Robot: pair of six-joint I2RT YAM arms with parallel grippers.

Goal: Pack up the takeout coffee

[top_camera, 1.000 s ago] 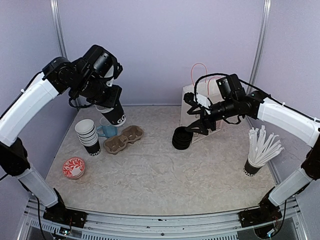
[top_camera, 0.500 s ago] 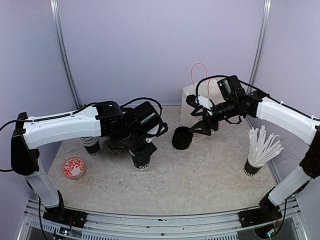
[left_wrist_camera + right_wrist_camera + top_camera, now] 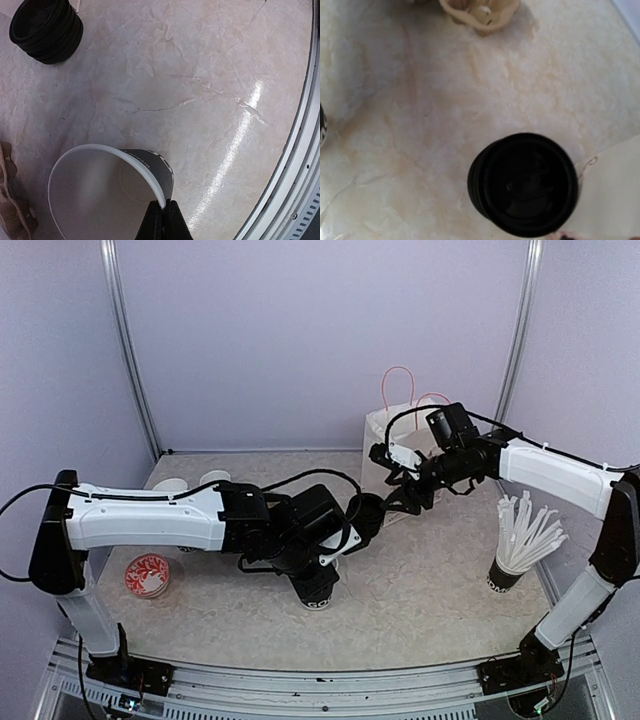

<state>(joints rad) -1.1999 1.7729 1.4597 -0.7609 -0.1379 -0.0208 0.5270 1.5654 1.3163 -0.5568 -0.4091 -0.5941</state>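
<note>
Black paper cup (image 3: pixel 318 592), lidless and white inside, sits at the near middle of the table (image 3: pixel 210 75). The left gripper (image 3: pixel 162 210) has its fingers pinched tight together over one point of the rim, one inside the wall and one outside. The step in hand looks like setting this cup down within reach of the lids. A thin paper rim will buckle or tip under a one-sided pinch, so the cup should probably come down level until its base is flat on the table, and the fingers should part only then. Whether the base already touches the surface cannot be told from these views, and the wrist view shows the cup leaning. Leaving it well apart from the stack of black lids (image 3: pixel 47 27) would give the other arm room to work.

Farther back, the right gripper (image 3: pixel 400 495) hangs just above that stack. Its fingers show only faintly, but they are somewhat more than half open. It holds nothing that can be seen. Behind it stands the white bag (image 3: pixel 385 435) with its pink handles, and the pulp carrier (image 3: pixel 480 9) lies off to the left.

Half a second ago the cup was farther left and farther back. A second ago it was held high over the back left corner. The lid stack has not moved, and the right gripper hovers over it much as before
</note>
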